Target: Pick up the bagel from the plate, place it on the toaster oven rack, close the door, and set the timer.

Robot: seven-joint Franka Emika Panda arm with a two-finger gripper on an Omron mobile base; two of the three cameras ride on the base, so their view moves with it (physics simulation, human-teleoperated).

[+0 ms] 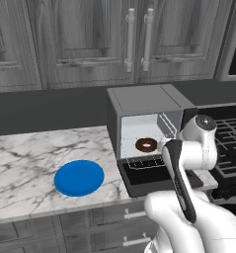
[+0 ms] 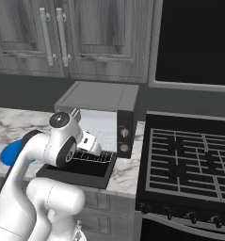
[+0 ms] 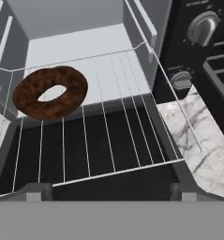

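Note:
The bagel (image 1: 145,145) (image 3: 50,91) lies flat on the toaster oven rack (image 3: 108,117) (image 1: 139,160), toward its left side in the hand view. The rack is pulled partway out over the door (image 1: 156,179) (image 3: 132,180), which hangs down open. The blue plate (image 1: 79,178) (image 2: 8,153) sits bare on the marble counter, left of the oven. My gripper (image 3: 111,193) (image 2: 92,145) hovers open just above the door's front edge, looking into the oven, with nothing between its fingers. The bagel is ahead of it and to its left, untouched.
The toaster oven (image 1: 144,106) (image 2: 100,96) has two knobs (image 3: 202,26) (image 2: 124,133) on its right panel. A black stove (image 2: 189,160) (image 1: 233,143) stands right of it. Wood-grain cabinets (image 1: 129,39) run above. The marble counter (image 1: 25,153) extends left.

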